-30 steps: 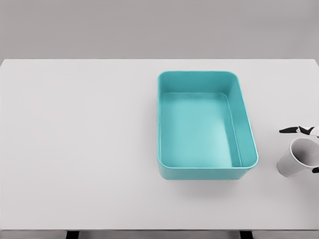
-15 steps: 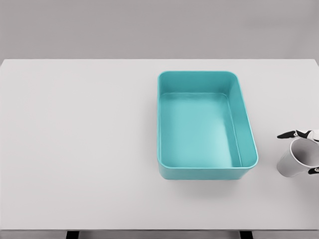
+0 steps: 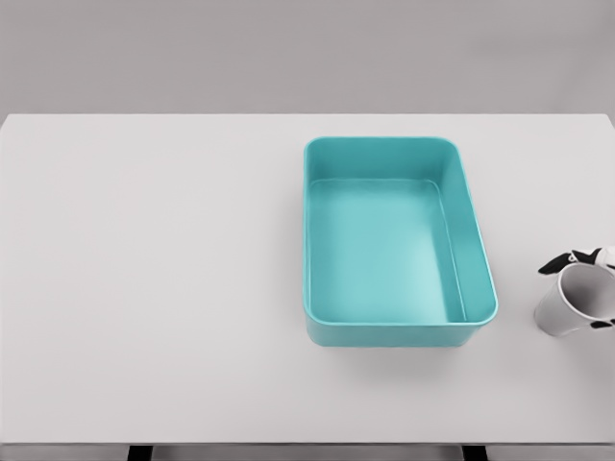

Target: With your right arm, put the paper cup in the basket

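One paper cup and one teal basket sit on the white table. The cup leans at the right edge, beside the basket but apart. The right hand is mostly cut off; dark-tipped fingers grip the cup's rim.

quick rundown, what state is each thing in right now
basket: upright on the table, open top, nothing inside
paper cup: right of the basket and apart from it, tilted with its mouth up and to the right, not in the basket
right hand: at the right edge, mostly out of frame, dark fingertips at the cup's rim; grip not clear
table: white, carries the basket
left arm: not in view
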`<move>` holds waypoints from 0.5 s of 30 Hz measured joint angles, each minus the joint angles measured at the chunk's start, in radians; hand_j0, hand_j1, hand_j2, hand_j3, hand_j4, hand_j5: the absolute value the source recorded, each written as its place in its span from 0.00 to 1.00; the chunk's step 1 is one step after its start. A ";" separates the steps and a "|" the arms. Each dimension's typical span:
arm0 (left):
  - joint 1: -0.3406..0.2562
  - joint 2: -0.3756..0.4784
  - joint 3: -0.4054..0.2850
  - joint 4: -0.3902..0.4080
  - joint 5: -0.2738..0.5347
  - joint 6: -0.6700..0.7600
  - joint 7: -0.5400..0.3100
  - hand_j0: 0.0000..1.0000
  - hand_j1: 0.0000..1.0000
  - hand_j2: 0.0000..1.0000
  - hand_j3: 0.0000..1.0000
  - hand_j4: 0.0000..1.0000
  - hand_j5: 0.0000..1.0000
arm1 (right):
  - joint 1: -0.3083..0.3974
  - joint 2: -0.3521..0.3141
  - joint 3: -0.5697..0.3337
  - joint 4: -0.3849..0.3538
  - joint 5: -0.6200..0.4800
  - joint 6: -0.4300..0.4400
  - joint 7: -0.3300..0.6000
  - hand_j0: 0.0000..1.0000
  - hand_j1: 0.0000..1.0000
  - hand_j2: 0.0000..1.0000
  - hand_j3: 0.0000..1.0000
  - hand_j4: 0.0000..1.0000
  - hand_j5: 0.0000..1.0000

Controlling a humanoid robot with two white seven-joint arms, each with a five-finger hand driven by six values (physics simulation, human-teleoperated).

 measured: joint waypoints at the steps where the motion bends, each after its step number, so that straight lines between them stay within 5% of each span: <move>1: 0.000 0.000 0.000 0.000 0.000 0.000 0.000 1.00 1.00 1.00 1.00 1.00 1.00 | 0.000 0.002 -0.008 0.001 -0.001 0.000 0.000 0.78 0.78 0.78 0.78 0.78 0.78; 15: 0.000 0.000 0.000 0.000 0.000 0.000 0.000 1.00 1.00 1.00 1.00 1.00 1.00 | 0.000 0.055 -0.140 0.001 -0.009 0.000 0.000 0.68 0.68 0.68 0.68 0.68 0.68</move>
